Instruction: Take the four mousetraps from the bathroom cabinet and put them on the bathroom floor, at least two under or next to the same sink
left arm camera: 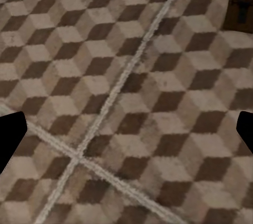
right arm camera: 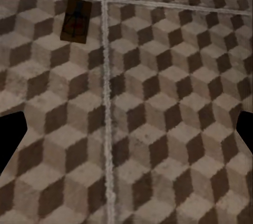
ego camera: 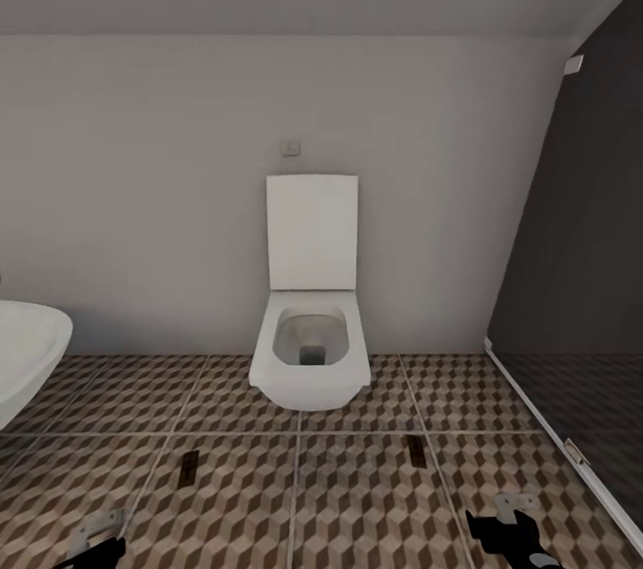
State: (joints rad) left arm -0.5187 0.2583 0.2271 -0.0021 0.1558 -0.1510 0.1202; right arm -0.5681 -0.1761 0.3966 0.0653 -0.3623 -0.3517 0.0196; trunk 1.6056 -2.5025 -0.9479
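Two mousetraps lie flat on the bathroom floor (ego camera: 357, 497) in front of the toilet: one mousetrap (ego camera: 188, 467) to the left, another (ego camera: 416, 451) to the right. My left gripper (ego camera: 96, 538) hangs low over the tiles, open and empty. In the left wrist view its gripper (left arm camera: 126, 134) has the left mousetrap (left arm camera: 241, 3) some way ahead of it. My right gripper (ego camera: 511, 520) is also open and empty. The right wrist view shows that gripper (right arm camera: 126, 134) with the right mousetrap (right arm camera: 76, 20) beyond its fingers (right arm camera: 10, 139). The cabinet is out of view, but part of the bathroom sink shows at the left.
A white wall-hung toilet (ego camera: 312, 355) with its lid up stands against the far wall, straight ahead. A rounded white sink (ego camera: 27, 350) juts in at the left. A dark glass shower partition (ego camera: 580, 283) with a pale floor rail closes off the right side.
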